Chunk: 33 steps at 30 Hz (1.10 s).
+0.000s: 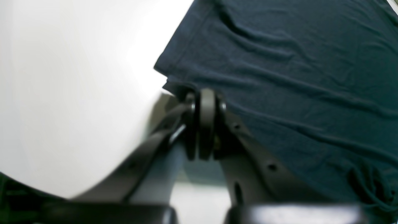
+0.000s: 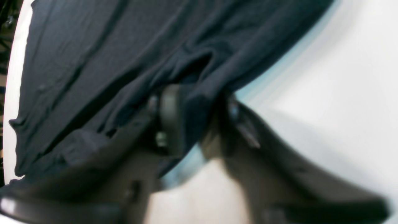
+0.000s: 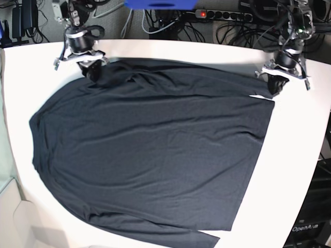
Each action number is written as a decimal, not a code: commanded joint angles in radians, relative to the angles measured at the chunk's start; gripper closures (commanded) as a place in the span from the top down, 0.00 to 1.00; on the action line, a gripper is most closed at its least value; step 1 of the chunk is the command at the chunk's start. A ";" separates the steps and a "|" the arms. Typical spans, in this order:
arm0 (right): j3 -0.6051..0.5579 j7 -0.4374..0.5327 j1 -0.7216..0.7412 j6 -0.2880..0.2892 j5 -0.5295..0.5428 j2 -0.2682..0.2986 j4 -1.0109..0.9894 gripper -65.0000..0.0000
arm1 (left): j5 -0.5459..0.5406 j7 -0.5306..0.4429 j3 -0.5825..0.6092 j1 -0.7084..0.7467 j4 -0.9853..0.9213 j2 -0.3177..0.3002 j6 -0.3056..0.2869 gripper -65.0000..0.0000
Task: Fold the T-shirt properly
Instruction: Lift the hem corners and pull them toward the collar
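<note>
The dark charcoal T-shirt (image 3: 150, 150) lies spread flat over most of the white table (image 3: 289, 170), with its hem toward the right of the base view. My left gripper (image 3: 274, 89) is at the shirt's far right corner. In the left wrist view its fingers (image 1: 203, 96) are pressed together on the corner of the cloth (image 1: 295, 77). My right gripper (image 3: 93, 73) is at the shirt's far left edge. In the right wrist view it (image 2: 192, 105) is partly open and closing, with a fold of the fabric (image 2: 93, 62) between its fingers.
Cables and a power strip (image 3: 217, 15) lie beyond the table's far edge. A blue object (image 3: 160, 4) stands at the back middle. A black stand marked OpenArm (image 3: 310, 227) is off the table's right front edge. Bare table (image 1: 62, 93) shows beside the left gripper.
</note>
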 commanded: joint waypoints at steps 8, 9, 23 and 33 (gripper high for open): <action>0.040 -0.100 0.045 0.004 0.012 0.018 0.026 0.00 | -0.014 -0.024 -0.004 -0.006 0.020 -0.011 -0.007 0.00; 0.040 -0.100 0.046 0.004 0.012 0.018 0.032 0.00 | -0.014 -0.024 -0.005 -0.007 0.020 -0.009 -0.007 0.00; 0.040 -0.149 0.111 0.003 0.012 0.079 0.145 0.00 | -0.016 -0.022 -0.010 -0.096 0.034 -0.009 -0.004 0.00; 0.040 -0.264 0.247 0.003 0.007 0.081 0.139 0.00 | -0.013 -0.022 -0.013 -0.191 0.026 -0.011 0.004 0.00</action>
